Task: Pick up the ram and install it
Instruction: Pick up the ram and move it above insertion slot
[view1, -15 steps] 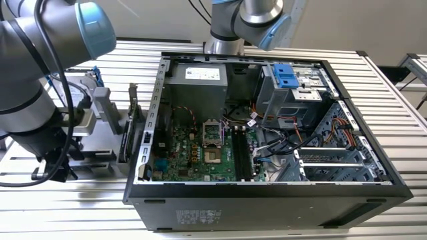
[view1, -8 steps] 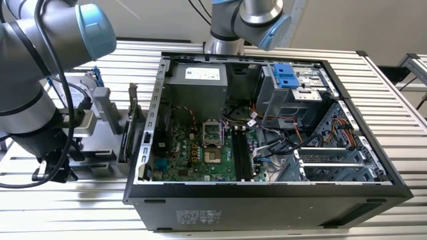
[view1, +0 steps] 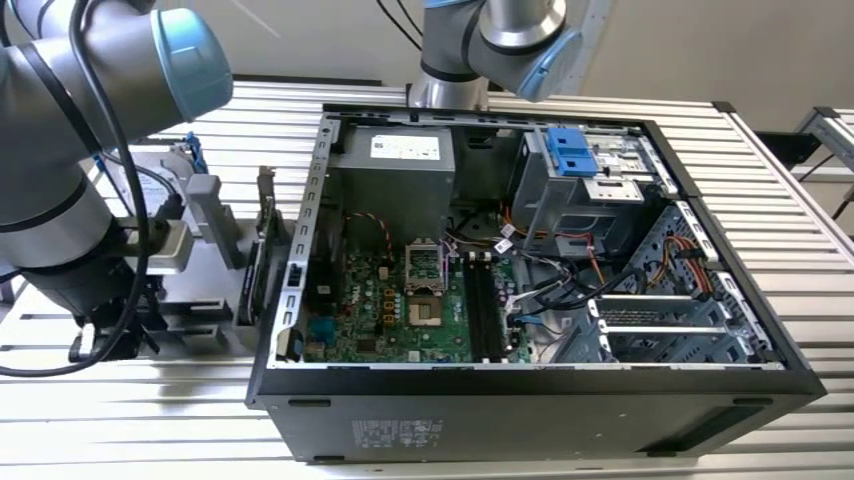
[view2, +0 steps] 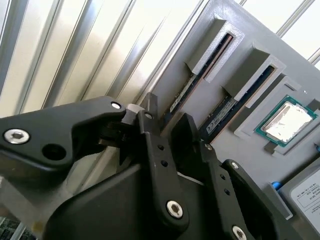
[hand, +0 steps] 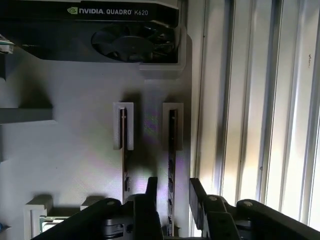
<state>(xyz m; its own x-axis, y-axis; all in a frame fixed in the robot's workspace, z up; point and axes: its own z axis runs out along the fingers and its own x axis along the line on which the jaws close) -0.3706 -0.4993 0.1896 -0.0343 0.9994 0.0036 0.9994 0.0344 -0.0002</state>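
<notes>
Two ram sticks stand on edge in a grey holder tray (hand: 75, 150). In both wrist views my gripper (hand: 174, 192) (view2: 167, 122) is open, with one black finger on each side of the ram (hand: 172, 145) (view2: 181, 95) nearest the slatted table. Whether the fingers touch it I cannot tell. The other ram stick (hand: 123, 150) (view2: 222, 112) sits in the neighbouring slot, outside the fingers. In the exterior view my arm (view1: 67, 200) reaches down over the holder (view1: 200, 230) at the exterior view's left, beside the open computer case (view1: 534, 400).
A fan-cooled graphics card (hand: 115, 35) lies at one end of the tray and a processor chip (view2: 286, 120) beside the sticks. Inside the case lies the motherboard with long black slots (view1: 487, 310). A second arm (view1: 494, 50) stands behind the case.
</notes>
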